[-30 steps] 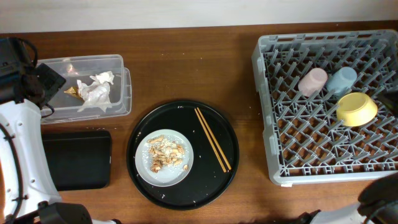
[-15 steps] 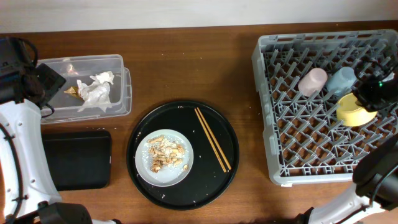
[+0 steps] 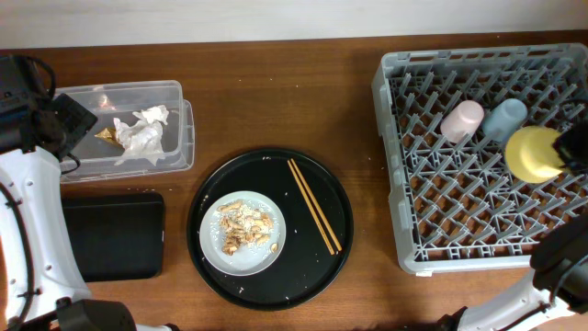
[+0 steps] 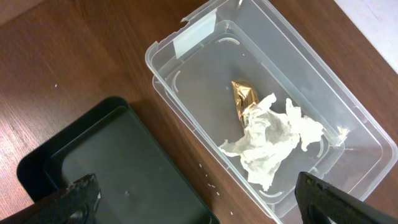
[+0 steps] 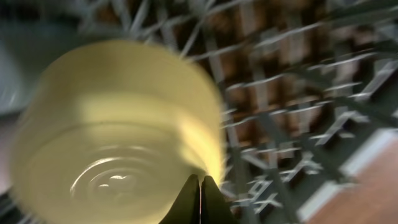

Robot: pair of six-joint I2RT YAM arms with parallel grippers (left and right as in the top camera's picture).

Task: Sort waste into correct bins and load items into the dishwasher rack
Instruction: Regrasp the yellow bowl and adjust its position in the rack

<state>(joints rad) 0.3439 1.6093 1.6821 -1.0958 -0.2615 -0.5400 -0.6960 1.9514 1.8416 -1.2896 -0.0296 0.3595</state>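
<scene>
Yellow bowl [image 3: 531,154] base-up, right end effector [image 5: 200,186] closed

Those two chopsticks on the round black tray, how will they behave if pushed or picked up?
The chopsticks look thin and straight, so probably stiff and light. Lying loose on the glossy black tray, they would likely slide, roll or separate when nudged.

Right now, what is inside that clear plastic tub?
Inside the clear tub lie a crumpled white tissue and a small gold-brown wrapper. The tissue overlaps the wrapper's lower end, so anything beneath the tissue is hidden.
</scene>
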